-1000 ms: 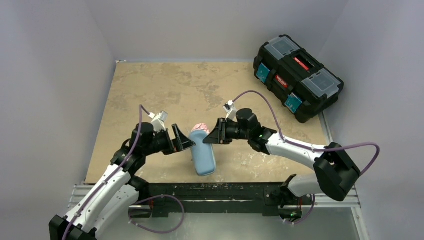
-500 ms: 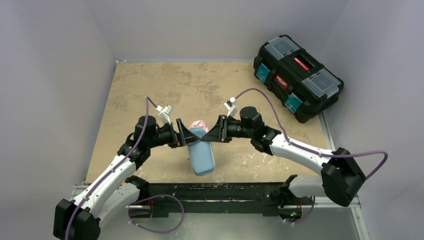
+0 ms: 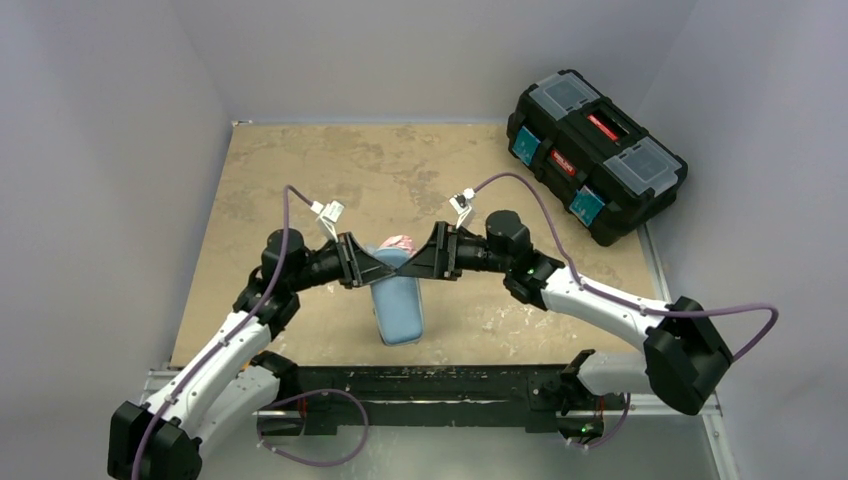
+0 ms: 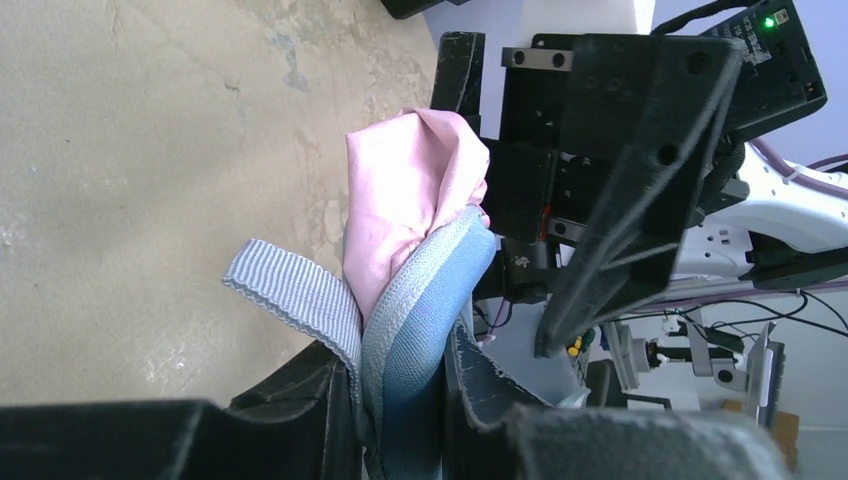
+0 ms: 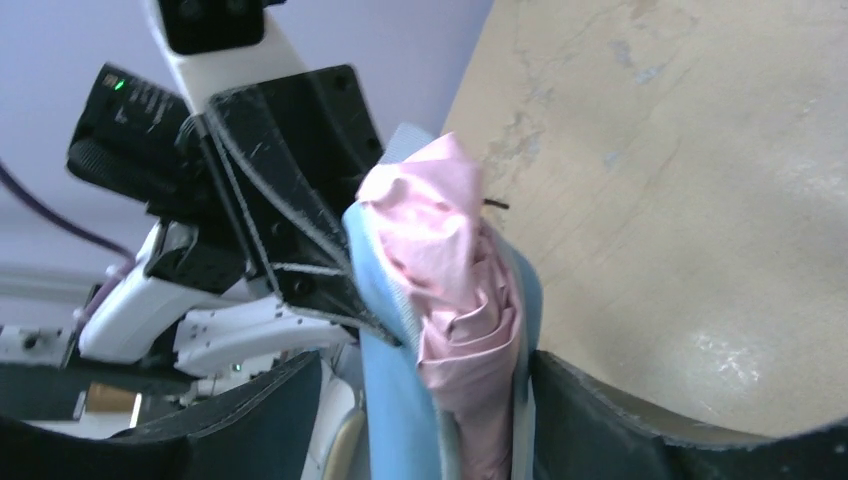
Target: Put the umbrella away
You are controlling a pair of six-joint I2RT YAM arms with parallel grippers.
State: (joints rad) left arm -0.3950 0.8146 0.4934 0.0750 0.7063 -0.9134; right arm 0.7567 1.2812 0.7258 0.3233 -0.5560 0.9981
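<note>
Pink umbrella [image 5: 450, 250] is mostly tucked inside the blue case [image 3: 398, 305] with its top bunching out, left gripper [image 4: 400, 390] pinching the case's rim, right gripper [image 5: 425, 400] slack astride it, closing not yet done.

This is a robotics lab cell, a boxed-in test station rather than a home or a shop; plain pale walls [image 3: 110, 150] close in a worn tan bench [image 3: 300, 180] from 9 round to 3 o'clock; the left arm [image 3: 215, 355] and the right arm [image 3: 600, 300], both white and black, are bolted to a black crossbar [image 3: 440, 380] on bare aluminium framing [image 3: 165, 383] at 6 o'clock; purple cables [image 3: 730, 308] loop from them in the open; a black toolbox [image 3: 596, 155] sits at 2 o'clock; a green status light [image 4: 768, 20] glows on the right arm's housing; beyond the bench edge the left wrist view catches loose wiring and hardware [image 4: 690, 350].
</note>
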